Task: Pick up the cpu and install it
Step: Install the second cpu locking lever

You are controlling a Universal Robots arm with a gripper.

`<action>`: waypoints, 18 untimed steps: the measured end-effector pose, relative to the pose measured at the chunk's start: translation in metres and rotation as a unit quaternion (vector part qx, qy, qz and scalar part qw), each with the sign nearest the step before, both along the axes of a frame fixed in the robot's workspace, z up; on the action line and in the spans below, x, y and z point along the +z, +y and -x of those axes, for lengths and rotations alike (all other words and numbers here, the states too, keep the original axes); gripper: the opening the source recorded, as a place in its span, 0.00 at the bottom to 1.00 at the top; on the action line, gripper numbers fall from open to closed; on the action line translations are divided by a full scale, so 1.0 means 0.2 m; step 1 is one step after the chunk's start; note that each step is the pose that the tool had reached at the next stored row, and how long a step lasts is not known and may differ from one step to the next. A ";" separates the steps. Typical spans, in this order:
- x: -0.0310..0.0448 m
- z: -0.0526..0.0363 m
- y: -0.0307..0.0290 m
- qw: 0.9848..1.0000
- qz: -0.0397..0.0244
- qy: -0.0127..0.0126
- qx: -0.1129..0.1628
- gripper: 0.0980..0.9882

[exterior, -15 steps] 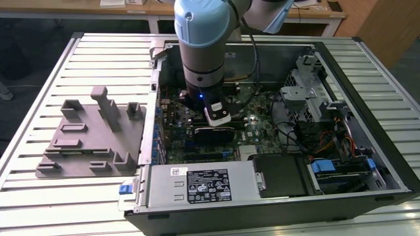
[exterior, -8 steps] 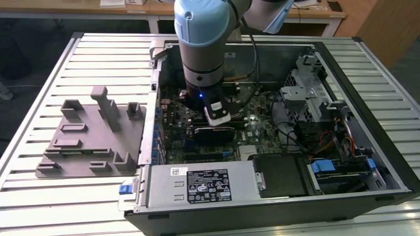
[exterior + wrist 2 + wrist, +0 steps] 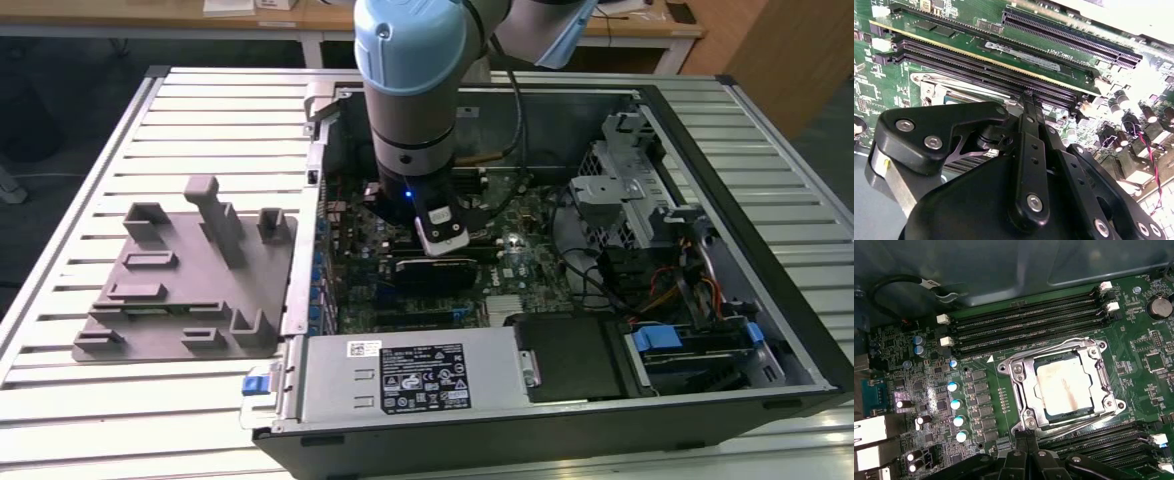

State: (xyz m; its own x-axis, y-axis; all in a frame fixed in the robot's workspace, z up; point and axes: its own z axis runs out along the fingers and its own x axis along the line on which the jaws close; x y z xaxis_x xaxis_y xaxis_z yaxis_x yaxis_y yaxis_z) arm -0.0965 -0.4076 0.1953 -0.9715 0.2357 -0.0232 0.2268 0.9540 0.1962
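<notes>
- The cpu lay flat in the metal socket frame on the motherboard, silver top facing up, so the seating looked done rather than the pick-up.
- The gripper hung just beside the frame's near edge, its two thin fingers pressed together with nothing between them.
- In the exterior view the arm reached down into the open computer case, well apart from the grey fixture plate.
- Being nearly square, the chip had no clear long axis; its edges ran in line with the memory slots.
- Whether the frame was latched could not be told; any further move would call for care around the socket.
</notes>
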 end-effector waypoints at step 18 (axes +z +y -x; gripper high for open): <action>0.023 0.000 0.008 1.000 0.000 0.000 0.000 0.01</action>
